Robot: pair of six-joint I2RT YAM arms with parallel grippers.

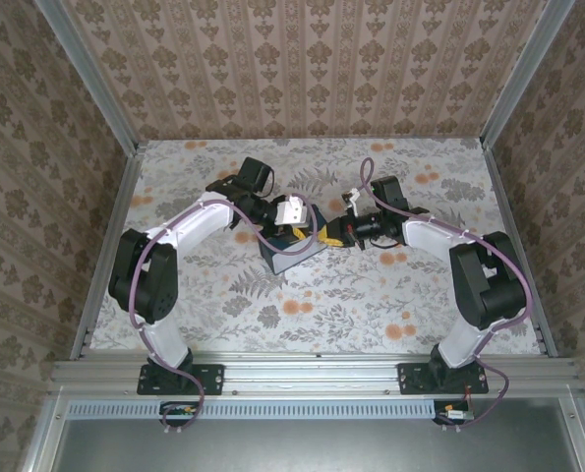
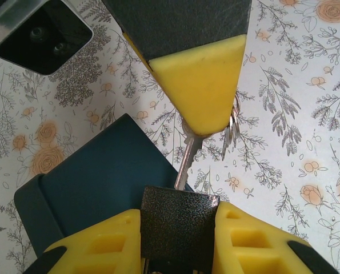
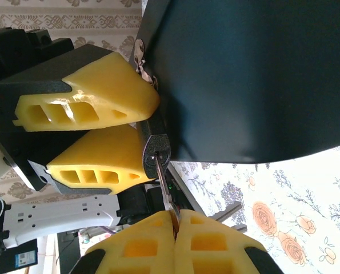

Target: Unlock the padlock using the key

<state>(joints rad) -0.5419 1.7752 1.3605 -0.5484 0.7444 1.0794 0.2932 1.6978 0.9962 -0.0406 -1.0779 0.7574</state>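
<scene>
Right wrist view shows the padlock (image 3: 156, 149) pinched in your left gripper (image 2: 180, 225), just beside the blue box (image 3: 255, 80) near the middle of the table (image 1: 420, 295). Your right gripper (image 3: 175, 220) is pressed together on the key (image 3: 162, 184), whose blade meets the keyhole. Seat it fully, keep it in line with the lock, then twist gently against the left gripper's hold. Count: one padlock, one box, one working key, and one key ring (image 2: 232, 128) carrying at least one spare.

The left arm (image 1: 189, 228) and right arm (image 1: 435, 236) bend inward, jaws closed, tips nearly meeting.
</scene>
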